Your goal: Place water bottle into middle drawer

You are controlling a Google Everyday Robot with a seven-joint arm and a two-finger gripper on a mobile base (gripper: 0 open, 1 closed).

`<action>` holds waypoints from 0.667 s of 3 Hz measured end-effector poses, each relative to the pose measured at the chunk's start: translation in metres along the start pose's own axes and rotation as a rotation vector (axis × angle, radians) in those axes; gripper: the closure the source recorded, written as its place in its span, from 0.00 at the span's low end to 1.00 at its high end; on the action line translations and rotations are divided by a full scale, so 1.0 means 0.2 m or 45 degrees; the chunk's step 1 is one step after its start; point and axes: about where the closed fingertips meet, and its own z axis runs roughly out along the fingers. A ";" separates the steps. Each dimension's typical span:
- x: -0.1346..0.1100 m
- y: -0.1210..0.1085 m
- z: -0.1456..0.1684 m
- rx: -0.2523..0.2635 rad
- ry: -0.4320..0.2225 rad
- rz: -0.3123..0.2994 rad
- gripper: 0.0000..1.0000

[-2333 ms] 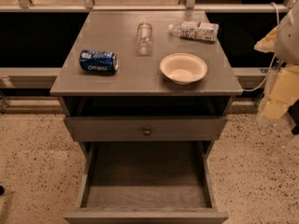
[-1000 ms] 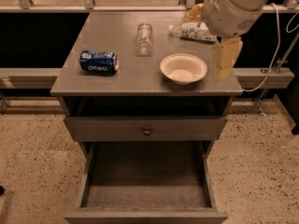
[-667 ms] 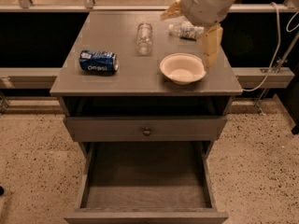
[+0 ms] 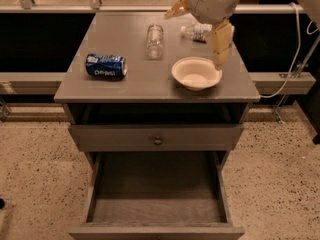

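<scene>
The water bottle, clear and ribbed, lies on the grey cabinet top, at the back near the middle. The middle drawer is pulled out at the bottom, with nothing on its plank floor. My gripper hangs over the back right of the top, to the right of the water bottle and apart from it. It is open and empty: one cream finger points down over the bowl's far rim, the other sticks out to the left.
A blue Pepsi can lies on the left of the top. A white bowl stands front right. A labelled bottle lies behind it, partly hidden by my gripper. A shut drawer with a round knob sits above the open one.
My arm has swung in from the right side of the cabinet and moved left over the back right of the top. The objects have not moved.
</scene>
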 end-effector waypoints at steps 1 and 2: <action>0.12 -0.11 0.01 0.002 0.052 -0.181 0.00; 0.23 -0.24 0.01 0.036 0.075 -0.373 0.00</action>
